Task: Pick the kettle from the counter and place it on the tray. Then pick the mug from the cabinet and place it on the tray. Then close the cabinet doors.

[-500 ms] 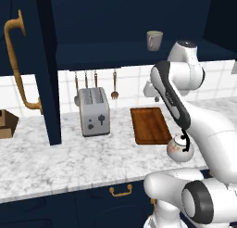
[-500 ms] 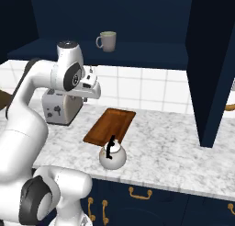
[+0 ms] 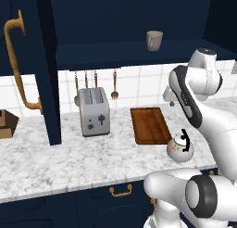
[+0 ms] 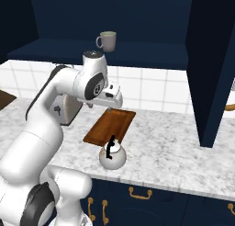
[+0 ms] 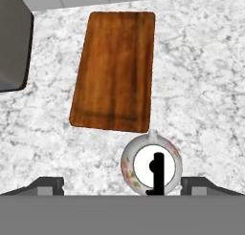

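Fingers (image 5: 122, 184) spread wide, nothing between them, tips poking up at the bottom of the hand view either side of the kettle (image 5: 151, 166). Looks like a straddle still to be lined up on the black arched handle from above, no contact yet. Judging by that, step one of the task is in hand: kettle not picked.

Kettle sits on the worktop (image 3: 55, 162) near the front edge, just in front of the tray's (image 5: 116, 69) near short end, apart from it by a thin strip of marble. Tray bare, lying flat, long side running away toward the tiled wall; short carry for the kettle.

Toaster (image 3: 94, 111) stands beside the tray to the left, well clear of the path.

Further back and up, mug (image 4: 107, 40) upright on the cabinet (image 3: 115, 53) shelf, handle to one side, doors open, one door (image 3: 39, 65) with brass handle hanging out over the worktop.

Hand view gives the top-down line-up of tips against kettle handle; base views show mug, shelf, open doors. Left base view also shows a wooden block (image 3: 7, 124) at the far left.
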You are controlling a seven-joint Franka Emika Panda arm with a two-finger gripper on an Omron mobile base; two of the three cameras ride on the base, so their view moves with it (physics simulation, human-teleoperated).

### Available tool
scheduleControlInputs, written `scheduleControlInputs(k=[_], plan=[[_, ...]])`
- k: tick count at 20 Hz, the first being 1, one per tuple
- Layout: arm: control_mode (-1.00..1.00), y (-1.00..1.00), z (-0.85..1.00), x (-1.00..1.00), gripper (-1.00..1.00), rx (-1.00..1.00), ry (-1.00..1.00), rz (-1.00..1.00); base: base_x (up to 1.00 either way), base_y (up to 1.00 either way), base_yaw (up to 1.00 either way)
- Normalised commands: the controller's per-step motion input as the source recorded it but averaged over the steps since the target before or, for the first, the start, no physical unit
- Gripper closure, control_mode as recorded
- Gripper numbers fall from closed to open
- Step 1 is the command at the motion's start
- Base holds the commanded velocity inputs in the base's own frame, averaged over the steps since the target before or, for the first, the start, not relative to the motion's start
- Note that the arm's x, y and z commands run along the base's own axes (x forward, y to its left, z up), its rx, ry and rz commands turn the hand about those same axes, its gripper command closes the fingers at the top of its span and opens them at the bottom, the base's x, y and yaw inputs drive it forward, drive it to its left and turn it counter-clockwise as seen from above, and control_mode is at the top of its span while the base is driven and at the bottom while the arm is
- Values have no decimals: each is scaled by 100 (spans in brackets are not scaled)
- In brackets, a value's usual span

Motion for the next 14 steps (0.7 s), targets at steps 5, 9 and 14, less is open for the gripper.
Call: scheduleControlInputs(k=[5, 9, 14], plan=[[-100, -35, -30, 0, -100, 0, 0, 0, 0, 0, 0], [-100, -12, -62, 0, -100, 0, 12, -1, 0, 0, 0], [-100, -21, -81, 2, -100, 0, 24, -1, 0, 0, 0]])
